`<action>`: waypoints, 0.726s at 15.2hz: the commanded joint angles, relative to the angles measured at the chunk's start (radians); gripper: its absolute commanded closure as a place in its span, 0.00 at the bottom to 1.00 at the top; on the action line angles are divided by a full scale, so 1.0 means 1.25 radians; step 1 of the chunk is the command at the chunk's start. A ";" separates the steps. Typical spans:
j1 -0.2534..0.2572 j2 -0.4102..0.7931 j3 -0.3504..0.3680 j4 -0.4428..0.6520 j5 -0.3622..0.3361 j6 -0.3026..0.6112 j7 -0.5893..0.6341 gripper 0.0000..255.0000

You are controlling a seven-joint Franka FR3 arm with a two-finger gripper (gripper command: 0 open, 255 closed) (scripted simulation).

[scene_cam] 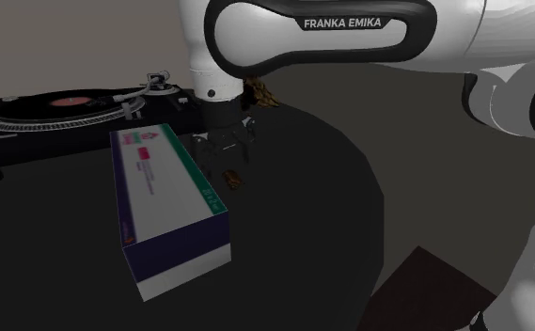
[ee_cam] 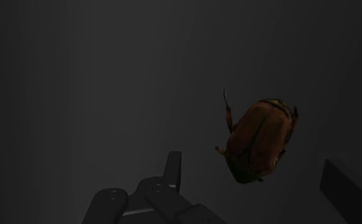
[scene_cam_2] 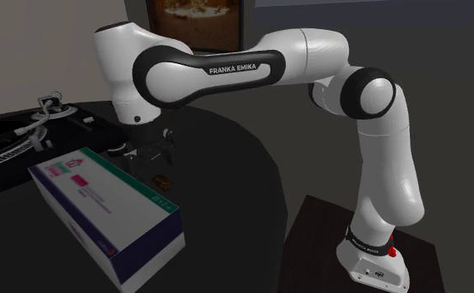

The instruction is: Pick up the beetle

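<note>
The beetle is small, brown and glossy, and lies on the dark round table beside the long box's far corner. My black gripper hangs just above it, open and holding nothing. In the second exterior view the beetle rests below and slightly to the right of the gripper. Seen from the wrist, the beetle lies on the tabletop beyond the open gripper, roughly in line with the gap between the fingers, untouched.
A long white and purple box with a green edge lies close beside the beetle. A black turntable stands at the table's far side. A brown object shows behind the arm. The table's rim curves towards the stand.
</note>
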 commanded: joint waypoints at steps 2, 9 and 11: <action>-0.006 -0.005 -0.001 -0.042 0.002 0.037 0.002 0.00; -0.005 -0.001 -0.001 -0.043 0.001 0.041 0.003 1.00; -0.005 -0.001 -0.001 -0.042 0.000 0.041 0.003 1.00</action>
